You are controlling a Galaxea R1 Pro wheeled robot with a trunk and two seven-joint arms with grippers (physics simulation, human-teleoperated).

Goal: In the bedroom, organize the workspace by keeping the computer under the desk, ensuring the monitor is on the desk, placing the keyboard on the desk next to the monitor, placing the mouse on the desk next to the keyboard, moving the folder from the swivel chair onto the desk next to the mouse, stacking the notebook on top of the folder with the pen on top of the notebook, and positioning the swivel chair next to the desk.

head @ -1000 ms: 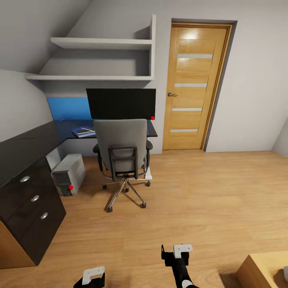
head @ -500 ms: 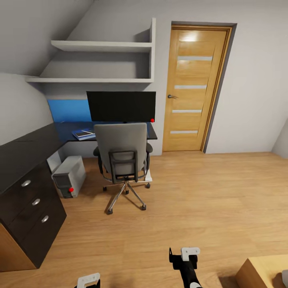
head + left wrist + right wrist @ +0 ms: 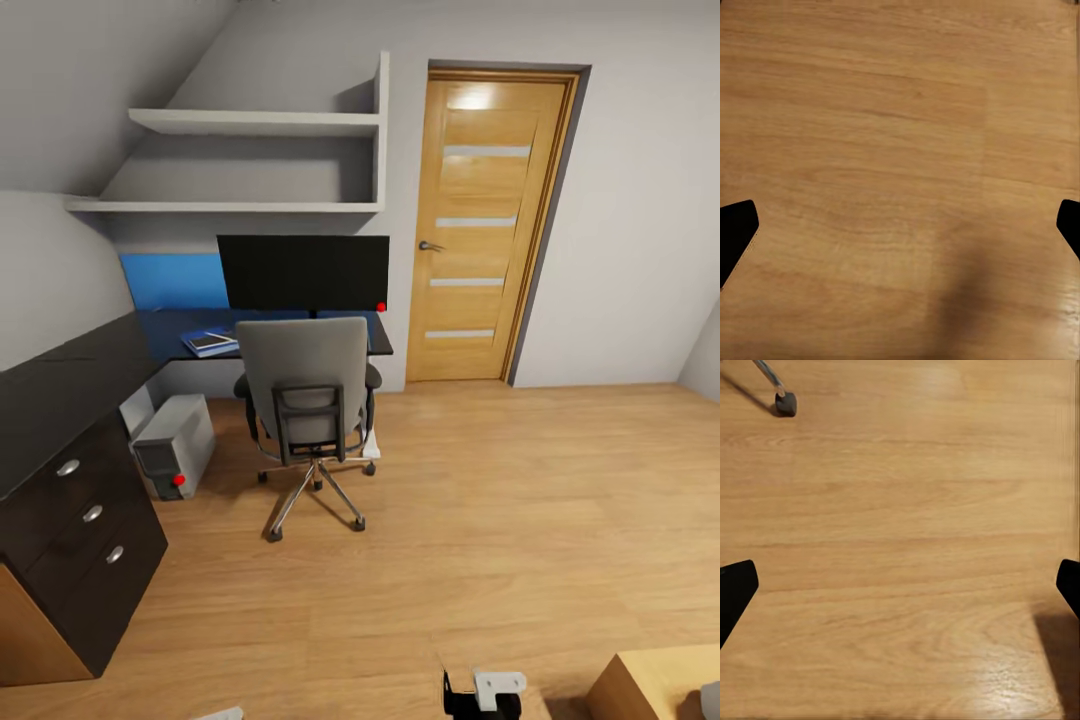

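Black desk (image 3: 70, 375) runs along the left wall and turns under the shelves. Monitor (image 3: 303, 272) stands at its back edge. Blue folder (image 3: 205, 345) lies on the desk left of the monitor, with the dark notebook (image 3: 211, 342) on top of it. Grey swivel chair (image 3: 304, 395) is pushed up to the desk front edge, back to the camera. Computer (image 3: 175, 446) sits on the wood floor (image 3: 500, 500) under the desk. Right gripper (image 3: 900, 585) and left gripper (image 3: 900, 225) hang over bare floor, fingers wide apart, holding nothing.
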